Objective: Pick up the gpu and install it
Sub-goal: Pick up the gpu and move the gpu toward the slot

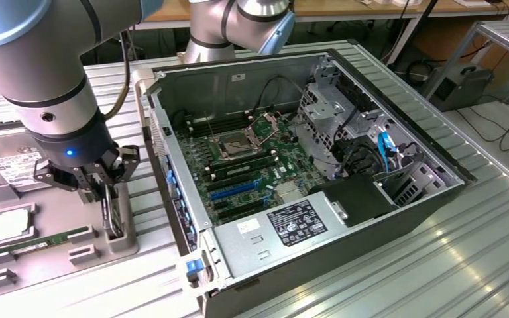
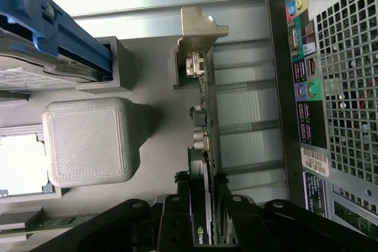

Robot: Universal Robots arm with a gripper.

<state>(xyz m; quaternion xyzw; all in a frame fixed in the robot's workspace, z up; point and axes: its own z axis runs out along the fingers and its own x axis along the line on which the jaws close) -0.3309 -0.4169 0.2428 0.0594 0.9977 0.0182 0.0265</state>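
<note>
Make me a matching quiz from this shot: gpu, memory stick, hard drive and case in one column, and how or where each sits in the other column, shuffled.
Things:
1. gpu
2. memory stick
3. hard drive
4. case

States:
A. open, motherboard showing
B. green, standing on edge in holders on the tray
C. standing on edge in a tray slot, at the gripper
D. white label up, at the exterior view's left edge

Pairs: 1-C, 2-B, 3-D, 4-A
</note>
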